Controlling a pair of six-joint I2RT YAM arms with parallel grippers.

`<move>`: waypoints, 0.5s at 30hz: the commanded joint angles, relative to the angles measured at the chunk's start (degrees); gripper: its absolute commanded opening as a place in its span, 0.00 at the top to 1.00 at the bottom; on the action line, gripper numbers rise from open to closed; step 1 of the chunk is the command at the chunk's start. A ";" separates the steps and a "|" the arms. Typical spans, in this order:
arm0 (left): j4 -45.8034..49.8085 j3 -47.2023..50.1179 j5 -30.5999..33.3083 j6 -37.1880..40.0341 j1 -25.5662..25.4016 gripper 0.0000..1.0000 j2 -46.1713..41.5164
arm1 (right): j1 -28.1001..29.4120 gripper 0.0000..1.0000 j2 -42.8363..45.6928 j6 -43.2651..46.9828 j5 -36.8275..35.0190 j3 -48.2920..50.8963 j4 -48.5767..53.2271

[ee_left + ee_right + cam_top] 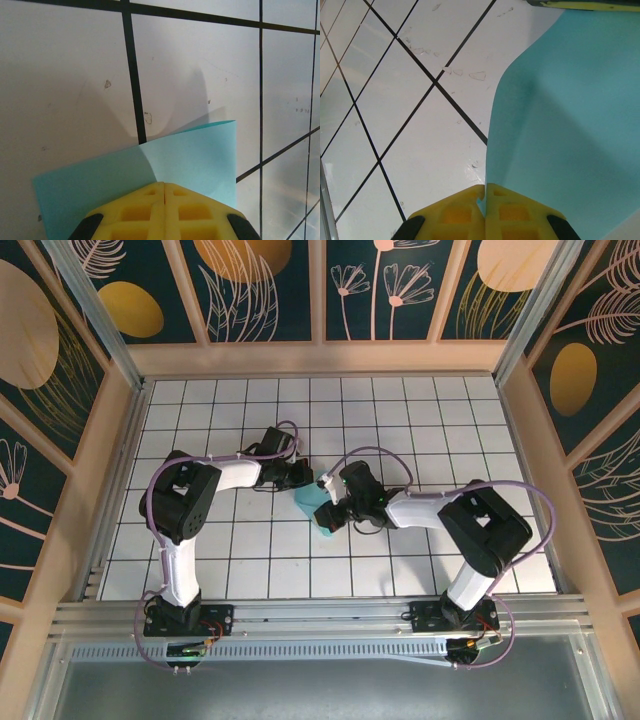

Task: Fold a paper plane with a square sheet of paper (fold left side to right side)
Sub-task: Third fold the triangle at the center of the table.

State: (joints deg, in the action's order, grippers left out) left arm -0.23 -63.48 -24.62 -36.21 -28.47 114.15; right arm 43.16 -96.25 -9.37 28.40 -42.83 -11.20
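The left arm [190, 502] and right arm [480, 525] bend inward, wrists nearly meeting, each with jaws pinched together on the paper [320, 510].

surface: table [230, 560] of white tiles with black grid lines | edges: light wooden frame [320, 358] left, far and right; metal rail [320, 615] along the near side | marks: small scuffs [148, 117] on tiles | on it: light-blue square sheet of paper [318, 508] near the middle, curled and partly raised; contact with tiles unclear
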 commanded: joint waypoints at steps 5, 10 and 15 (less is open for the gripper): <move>3.02 0.48 3.17 1.84 -0.44 1.00 2.88 | -1.51 1.00 -1.88 0.09 1.49 -3.55 4.89; 3.14 0.48 3.35 1.82 -0.49 1.00 2.75 | -2.26 1.00 -2.89 0.16 1.48 -5.29 6.96; 3.44 0.64 3.70 1.84 -0.53 1.00 2.44 | -2.90 1.00 -4.15 0.05 1.90 -6.39 8.56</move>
State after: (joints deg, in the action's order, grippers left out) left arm -0.25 -63.55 -24.36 -35.55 -28.53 114.17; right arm 40.99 -99.20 -9.39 29.15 -47.59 -4.84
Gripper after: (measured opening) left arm 0.043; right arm 0.049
